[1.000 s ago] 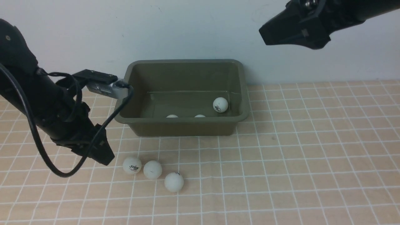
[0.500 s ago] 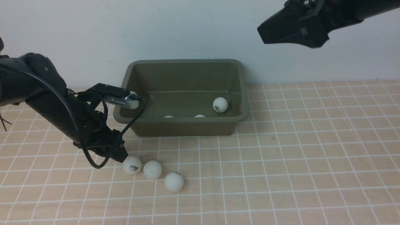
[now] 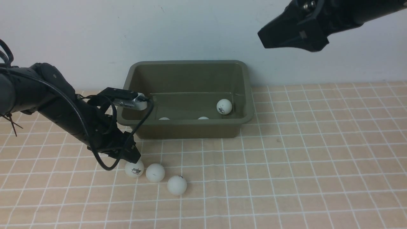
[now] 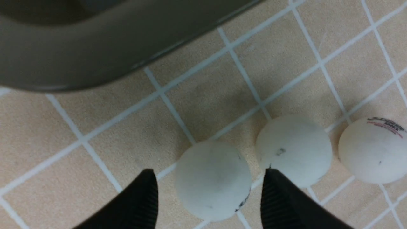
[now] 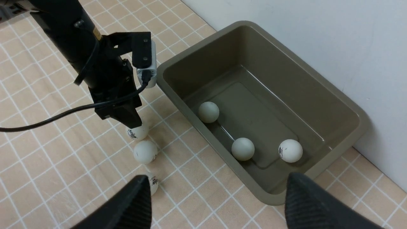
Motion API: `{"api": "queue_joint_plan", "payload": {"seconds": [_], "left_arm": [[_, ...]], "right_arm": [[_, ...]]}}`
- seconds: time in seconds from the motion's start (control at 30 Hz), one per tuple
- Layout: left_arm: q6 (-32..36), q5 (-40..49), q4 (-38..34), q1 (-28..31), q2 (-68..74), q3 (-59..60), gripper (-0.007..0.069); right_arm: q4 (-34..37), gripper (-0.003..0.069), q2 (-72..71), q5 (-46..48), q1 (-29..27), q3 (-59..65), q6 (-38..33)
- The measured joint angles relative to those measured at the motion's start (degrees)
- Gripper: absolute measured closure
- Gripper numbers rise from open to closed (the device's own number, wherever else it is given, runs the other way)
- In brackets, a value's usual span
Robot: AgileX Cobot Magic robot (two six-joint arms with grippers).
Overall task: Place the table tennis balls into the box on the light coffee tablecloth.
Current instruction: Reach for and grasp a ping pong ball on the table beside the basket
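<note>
- Well, the backdrop is a plain pale grey-white wall (image 3: 190, 28) that meets the far edge of the table.
- Spread over the whole table is one light peach-tan tablecloth (image 3: 302, 159) with a grid of thin white lines.
- One olive-green rectangular plastic box (image 3: 187, 130), round-cornered with a flared rim, sits on that cloth against the wall, left of centre.
- My right gripper (image 3: 265, 38) hangs high over the box's right end, fingers spread wide with nothing between them.
- My left gripper (image 3: 132, 156) is down at the cloth in front of the box's left corner, fingers parted and gripping nothing.
- Six small matte white table tennis balls (image 5: 243, 149) in all. Three lie inside the box. Three lie in a row on the cloth just in front of it.
- The leftmost ball (image 3: 134, 168) of that row sits between my left fingers (image 4: 140, 197), with cloth showing on either side.
</note>
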Motion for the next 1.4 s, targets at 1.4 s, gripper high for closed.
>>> {"api": "queue_joint_plan", "payload": {"seconds": [1.4], "left_arm": [[0.7,3.8,4.0,-0.1,1.9,-2.6,0.0313]], "right_arm": [[0.0,0.0147,0.0,-1.8,0.0,0.0,-0.8]]}}
